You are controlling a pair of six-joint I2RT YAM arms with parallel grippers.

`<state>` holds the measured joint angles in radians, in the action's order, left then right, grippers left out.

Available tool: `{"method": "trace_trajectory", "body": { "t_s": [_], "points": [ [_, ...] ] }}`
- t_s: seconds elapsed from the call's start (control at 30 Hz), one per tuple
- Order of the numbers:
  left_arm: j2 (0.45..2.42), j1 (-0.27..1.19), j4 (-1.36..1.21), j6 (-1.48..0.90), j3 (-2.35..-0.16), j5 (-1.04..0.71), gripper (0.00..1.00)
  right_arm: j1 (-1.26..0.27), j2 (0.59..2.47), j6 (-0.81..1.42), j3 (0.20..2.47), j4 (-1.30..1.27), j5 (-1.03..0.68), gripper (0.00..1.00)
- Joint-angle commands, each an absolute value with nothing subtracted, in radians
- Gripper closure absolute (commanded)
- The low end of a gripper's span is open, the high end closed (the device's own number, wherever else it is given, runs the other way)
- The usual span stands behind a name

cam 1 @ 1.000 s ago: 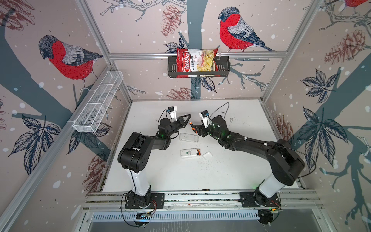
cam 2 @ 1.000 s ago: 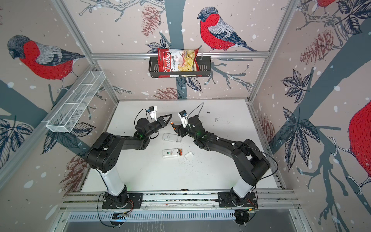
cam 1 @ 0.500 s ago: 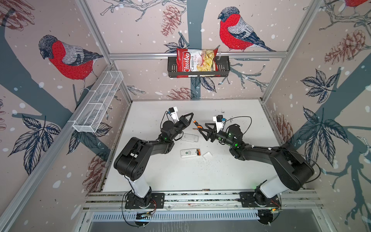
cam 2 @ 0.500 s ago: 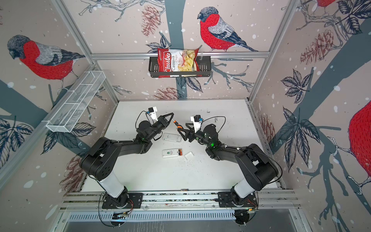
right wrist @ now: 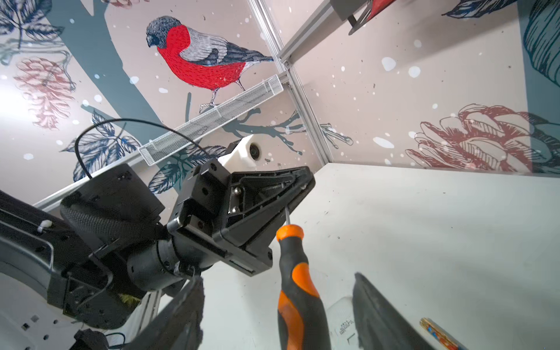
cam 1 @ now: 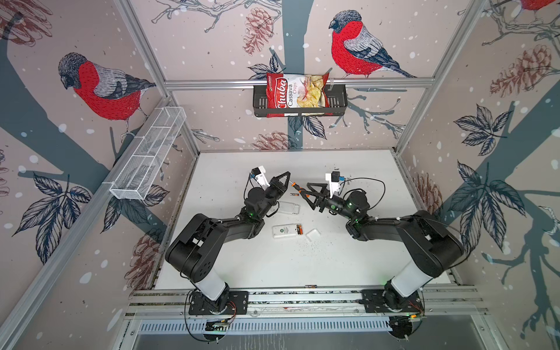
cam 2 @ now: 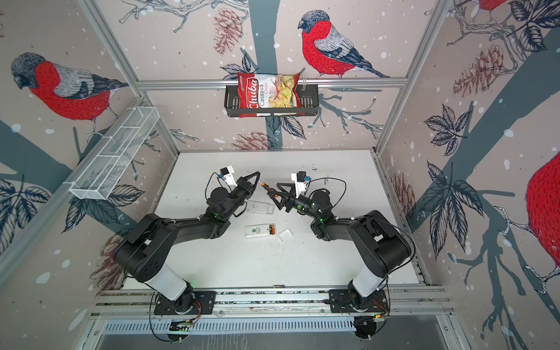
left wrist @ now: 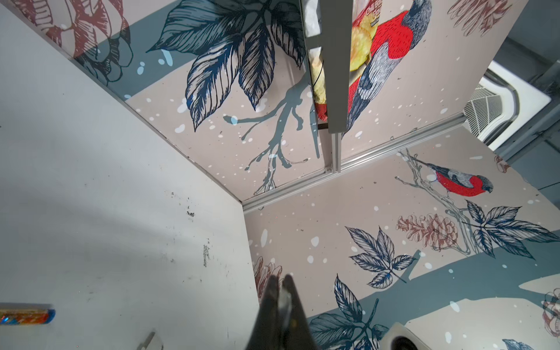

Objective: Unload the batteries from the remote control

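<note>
The right wrist view shows what both top views leave unclear: the left gripper [cam 1: 286, 177] is pinched shut on the screwdriver [right wrist: 295, 272] by its metal shaft, and the handle stands free between the right gripper's [cam 1: 309, 196] wide-spread fingers. A loose battery [cam 1: 294, 194] lies on the desk [cam 1: 242, 266] near both grippers. A second battery [cam 1: 299, 229] sits in the remote [cam 1: 283, 231], back toward the arms' bases.

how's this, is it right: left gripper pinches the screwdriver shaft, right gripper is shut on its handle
Not quite. In the right wrist view the right gripper is open, jaws clear of the screwdriver handle. The left gripper does pinch its shaft.
</note>
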<state>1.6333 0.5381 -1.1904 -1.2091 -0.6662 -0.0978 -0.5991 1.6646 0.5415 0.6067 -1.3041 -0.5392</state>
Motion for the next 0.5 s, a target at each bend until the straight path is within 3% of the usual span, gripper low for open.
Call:
{"method": "trace_trajectory", "body": {
  "t_s": [0.0,0.27,0.47],
  "points": [
    [1.643,0.551,-1.347,-1.232,-0.667,-0.078,1.00,-0.595,1.712,0.670,0.628,-1.501,-0.598,0.24],
    [1.679,0.587,-1.429,-1.197,-0.690,-0.086,1.00,-0.601,1.793,0.767,0.695,-1.591,-0.647,0.21],
    [1.700,0.598,-1.479,-1.191,-0.684,-0.083,1.00,-0.609,1.828,0.797,0.734,-1.596,-0.652,0.25]
  ]
}}
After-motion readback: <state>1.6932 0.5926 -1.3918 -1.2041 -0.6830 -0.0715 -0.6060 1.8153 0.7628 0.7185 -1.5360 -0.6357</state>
